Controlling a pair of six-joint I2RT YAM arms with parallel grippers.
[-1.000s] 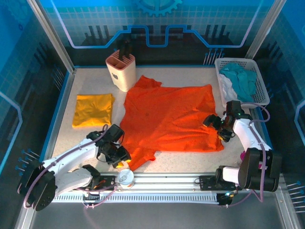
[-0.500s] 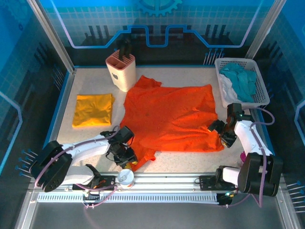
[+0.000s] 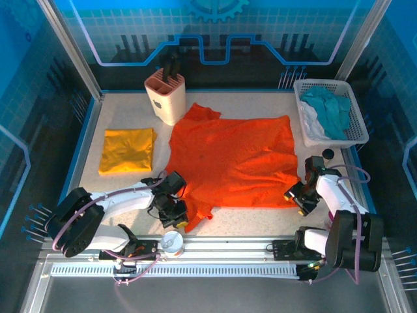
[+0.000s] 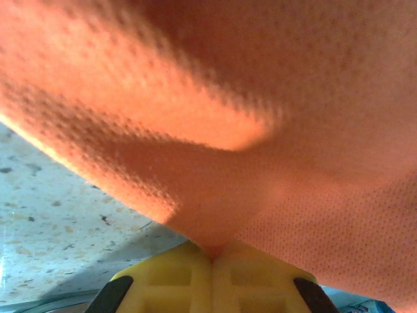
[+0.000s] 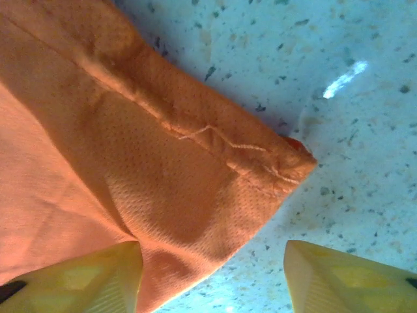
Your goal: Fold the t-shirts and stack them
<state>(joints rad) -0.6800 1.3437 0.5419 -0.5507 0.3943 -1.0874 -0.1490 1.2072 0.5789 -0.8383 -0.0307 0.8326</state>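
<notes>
On the surface (image 3: 124, 117) the orange-red t-shirt (image 3: 234, 160) lies spread, unfolded. The mustard-yellow t-shirt (image 3: 127, 150) sits folded at left, so about half remains. The basket (image 3: 357, 120) and holder (image 3: 166, 98) flank its far edge. The left tool (image 3: 174, 210) is clamped on its near hem, and the right tool (image 3: 296, 195) gapes astride its corner.

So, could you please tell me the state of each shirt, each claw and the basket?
Orange shirt: spread out, unfolded.
Yellow shirt: folded, apart from it.
Left claw: shut on the orange shirt.
Right claw: open over its corner.
Basket: holds teal and white cloths.
</notes>
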